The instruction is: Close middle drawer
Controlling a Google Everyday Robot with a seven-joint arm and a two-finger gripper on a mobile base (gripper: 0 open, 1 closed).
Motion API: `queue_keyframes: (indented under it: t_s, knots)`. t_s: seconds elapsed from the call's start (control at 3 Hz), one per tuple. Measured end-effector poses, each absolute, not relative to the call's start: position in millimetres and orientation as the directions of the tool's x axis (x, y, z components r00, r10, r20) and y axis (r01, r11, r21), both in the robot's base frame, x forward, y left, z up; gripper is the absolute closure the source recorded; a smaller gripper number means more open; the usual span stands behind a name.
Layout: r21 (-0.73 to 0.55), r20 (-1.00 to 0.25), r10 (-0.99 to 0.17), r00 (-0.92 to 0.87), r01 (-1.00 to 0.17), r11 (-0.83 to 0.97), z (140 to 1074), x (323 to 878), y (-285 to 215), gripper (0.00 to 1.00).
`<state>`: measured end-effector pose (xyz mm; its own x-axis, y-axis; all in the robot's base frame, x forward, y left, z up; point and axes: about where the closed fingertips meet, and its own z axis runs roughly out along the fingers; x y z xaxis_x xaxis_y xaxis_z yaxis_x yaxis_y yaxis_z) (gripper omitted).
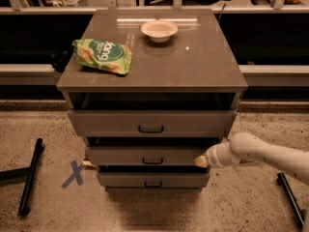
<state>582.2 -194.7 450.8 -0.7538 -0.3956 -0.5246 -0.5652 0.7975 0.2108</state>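
The middle drawer point(145, 156) is the second of three grey-brown fronts, with a small dark pull at its centre. It stands only slightly forward of the bottom drawer point(152, 180). My gripper point(200, 161) comes in from the right on a white arm and its tip touches the right end of the middle drawer's front. The top drawer point(151, 122) sticks out farther, with a dark gap above it.
On the cabinet top point(203, 57) lie a green chip bag point(102, 56) and a white bowl point(159, 30). A blue tape X point(74, 173) marks the floor at the left, beside a black bar point(30, 177). Another dark bar point(291, 197) lies at the right.
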Motion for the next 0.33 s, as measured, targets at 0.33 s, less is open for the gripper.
queue_keyframes:
  t_s: [0.33]
  knots:
    - [0.222,-0.537,-0.369,-0.759,-0.549,0.806,465.8,554.5,-215.3,1.00]
